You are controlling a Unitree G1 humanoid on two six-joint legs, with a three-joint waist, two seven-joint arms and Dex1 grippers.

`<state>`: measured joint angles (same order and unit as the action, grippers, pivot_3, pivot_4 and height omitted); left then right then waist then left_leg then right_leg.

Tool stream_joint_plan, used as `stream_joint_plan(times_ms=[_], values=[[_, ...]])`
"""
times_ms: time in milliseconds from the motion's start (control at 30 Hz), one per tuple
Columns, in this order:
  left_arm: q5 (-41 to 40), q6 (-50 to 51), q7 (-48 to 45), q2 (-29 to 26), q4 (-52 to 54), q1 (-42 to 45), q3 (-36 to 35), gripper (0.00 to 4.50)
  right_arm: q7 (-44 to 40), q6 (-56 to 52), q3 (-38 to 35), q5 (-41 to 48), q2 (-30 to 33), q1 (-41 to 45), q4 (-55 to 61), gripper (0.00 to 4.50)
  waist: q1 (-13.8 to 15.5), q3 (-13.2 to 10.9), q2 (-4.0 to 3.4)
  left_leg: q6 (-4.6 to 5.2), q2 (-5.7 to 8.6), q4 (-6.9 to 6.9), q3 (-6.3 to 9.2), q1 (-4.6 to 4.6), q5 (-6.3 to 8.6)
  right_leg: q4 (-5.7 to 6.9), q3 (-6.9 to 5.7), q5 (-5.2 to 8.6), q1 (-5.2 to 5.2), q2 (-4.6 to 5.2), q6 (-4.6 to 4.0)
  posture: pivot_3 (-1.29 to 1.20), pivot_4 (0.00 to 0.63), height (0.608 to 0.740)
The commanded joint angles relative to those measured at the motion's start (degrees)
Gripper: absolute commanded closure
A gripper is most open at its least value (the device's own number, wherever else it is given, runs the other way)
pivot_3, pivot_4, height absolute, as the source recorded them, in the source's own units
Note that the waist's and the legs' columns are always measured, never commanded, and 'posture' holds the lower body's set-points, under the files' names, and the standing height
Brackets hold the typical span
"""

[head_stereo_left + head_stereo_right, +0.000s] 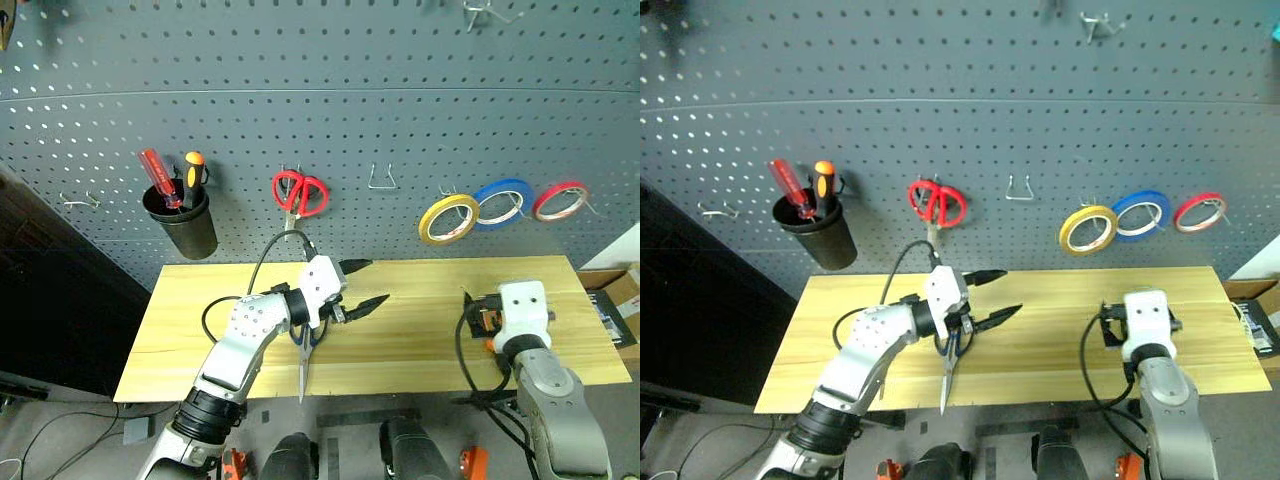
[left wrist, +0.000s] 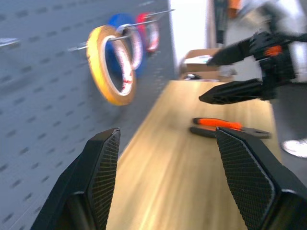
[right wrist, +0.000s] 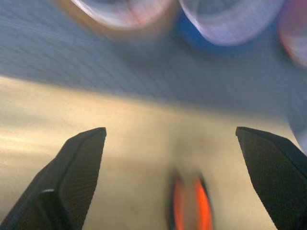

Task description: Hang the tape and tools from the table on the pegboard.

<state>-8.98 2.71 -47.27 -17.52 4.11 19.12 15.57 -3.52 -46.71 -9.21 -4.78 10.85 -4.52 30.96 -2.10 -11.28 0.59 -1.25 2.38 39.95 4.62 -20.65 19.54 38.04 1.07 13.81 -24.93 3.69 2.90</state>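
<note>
Pliers lie flat on table, lower right of frame, just ahead of right gripper — jaws spread, empty. Likely small, stiff, fairly light; rubbery orange handles best to pinch. Left gripper spread, holds nothing. Yellow tape already hangs on pegboard.

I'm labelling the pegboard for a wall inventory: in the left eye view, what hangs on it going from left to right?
Black cup holding screwdrivers → red-handled scissors → bare metal hook → yellow tape → blue tape → red tape.
</note>
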Motion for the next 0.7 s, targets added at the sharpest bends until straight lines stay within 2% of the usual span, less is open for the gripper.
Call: stream_joint_plan(times_ms=[33,133,267,433,700], values=[[-0.2,-2.3,-0.7,0.8,-0.2,1.6,0.4,1.14,-2.2,-11.6,-2.5,3.2,0.5,3.9,-0.5,0.02,-0.2,0.1,-0.11,0.05,-0.01,0.0,-0.01,0.01,-0.03,0.0,0.0,-0.07,0.01,-0.03,-0.03,-0.1,0.163,0.74],[0.2,-3.1,-1.1,1.3,-0.9,2.0,1.1,1.14,-5.0,-15.1,-2.4,4.4,3.9,6.6,-6.1,0.02,-0.3,0.1,-0.2,0.23,-0.05,0.01,0.03,0.13,-0.04,-0.02,-0.03,-0.17,0.21,-0.15,-0.06,-0.1,0.161,0.74],[0.6,-4.2,-1.3,1.7,-1.5,2.0,1.5,1.14,-7.2,-15.4,-2.7,6.0,6.8,10.3,-15.5,0.02,-0.7,0.2,-0.22,0.3,-0.05,-0.09,0.03,0.75,0.01,-0.17,-0.03,-0.15,0.86,-0.21,-0.04,-0.1,0.155,0.74],[1.2,-5.3,-0.8,1.7,-2.8,2.4,1.4,1.14,-8.9,-10.3,-2.0,6.1,10.9,14.9,-29.9,0.02,-0.9,0.2,-0.26,0.3,-0.07,-0.08,0.01,0.74,0.0,-0.19,0.01,-0.15,0.85,-0.2,-0.03,-0.08,0.146,0.74],[1.5,-5.9,-0.6,1.7,-3.0,2.3,1.5,1.14,-10.7,-3.7,-1.4,7.2,13.0,22.5,-47.1,0.02,-1.2,0.3,-0.29,0.29,-0.1,-0.06,-0.04,0.75,0.0,-0.16,0.08,-0.16,0.85,-0.2,-0.02,-0.07,0.14,0.74]])
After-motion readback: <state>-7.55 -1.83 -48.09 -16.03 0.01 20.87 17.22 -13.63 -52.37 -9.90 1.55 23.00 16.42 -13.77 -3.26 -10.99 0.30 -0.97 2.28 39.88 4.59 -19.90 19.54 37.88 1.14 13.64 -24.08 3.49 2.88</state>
